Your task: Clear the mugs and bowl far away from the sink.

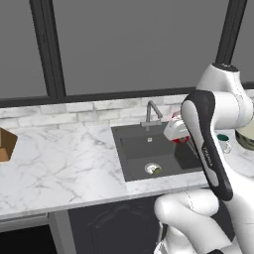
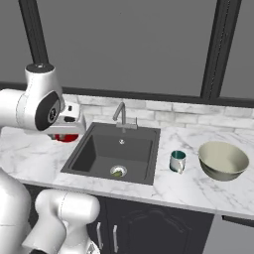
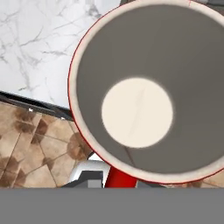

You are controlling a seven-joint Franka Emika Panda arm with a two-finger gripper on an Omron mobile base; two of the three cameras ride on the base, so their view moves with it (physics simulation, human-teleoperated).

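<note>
Two mugs are apart; the red mug (image 3: 144, 92) sits clamped in the gripper (image 2: 63, 133), jaws nearly closed on its handle, its open mouth facing the hand camera with marble counter (image 3: 39, 48) and brown floor tiles (image 3: 30, 144) beneath; from the right base view it hangs just left of the sink (image 2: 116, 151); the teal-banded mug (image 2: 177, 161) stands right of the basin; the bowl (image 2: 223, 160) rests beside it, further right.

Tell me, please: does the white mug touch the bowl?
Apart. The right base view shows bare counter between the white mug and the bowl.
</note>
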